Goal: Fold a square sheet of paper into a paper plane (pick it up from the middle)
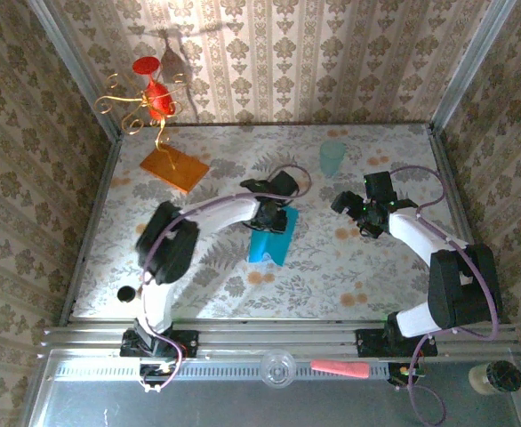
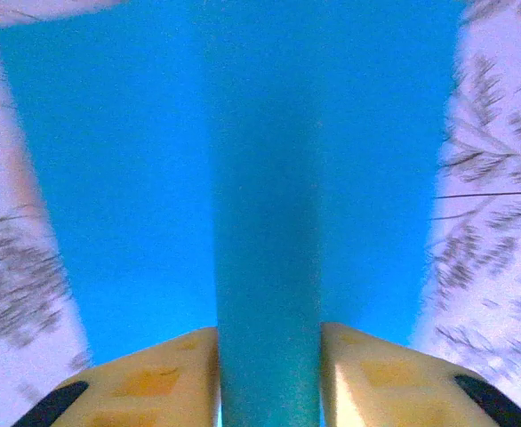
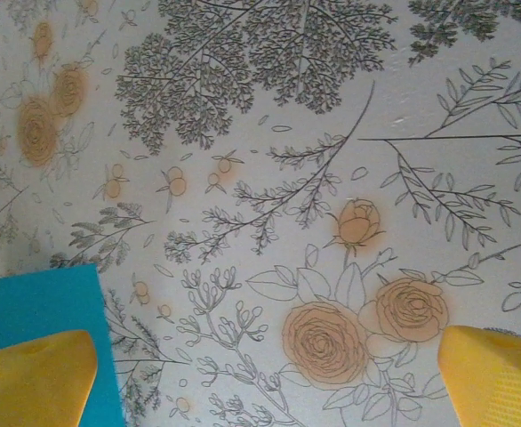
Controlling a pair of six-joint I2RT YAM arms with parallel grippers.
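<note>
The square sheet of paper (image 1: 269, 242) lies teal-blue on the flowered tablecloth near the middle of the table. My left gripper (image 1: 274, 221) is down on its far part. In the left wrist view the yellow fingers (image 2: 154, 378) press on both sides of a raised ridge of the paper (image 2: 269, 133), so the left gripper (image 2: 269, 360) is closing on it. My right gripper (image 1: 345, 205) hovers to the right of the sheet, open. In the right wrist view the right gripper (image 3: 265, 382) has bare cloth between its fingers and a corner of the paper (image 3: 38, 302) at the lower left.
An orange slab (image 1: 173, 167) lies at the back left, under a red and gold wire ornament (image 1: 154, 98). A pale mint cup (image 1: 332, 157) stands at the back, right of centre. A small black object (image 1: 125, 293) sits by the front left edge. Patterned walls enclose three sides.
</note>
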